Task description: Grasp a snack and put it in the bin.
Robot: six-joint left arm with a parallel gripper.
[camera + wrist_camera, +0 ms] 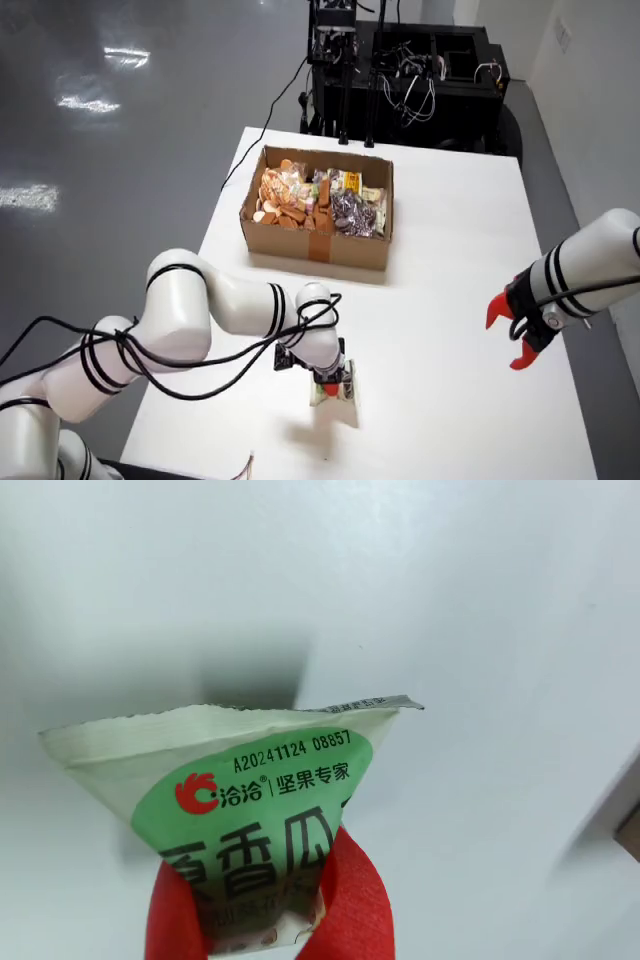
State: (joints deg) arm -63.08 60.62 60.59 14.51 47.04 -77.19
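One gripper (pixel 268 905): red fingers (pixel 355 900) clamped on snack packet (pixel 245 780), near table (pixel 450 300) edge, left of centre.
Bin (pixel 318 208): cardboard box, far side, filled with snacks.
Second arm (pixel 580 270): right, idle.

I see white table (pixel 450 250) mid-frame | black equipment rack (pixel 400 70) with cables top centre | glossy grey floor (pixel 120 120) upper left

White table (pixel 450 300): cardboard box (pixel 318 238) of snacks toward far side; snack packet (pixel 338 395) near front edge.
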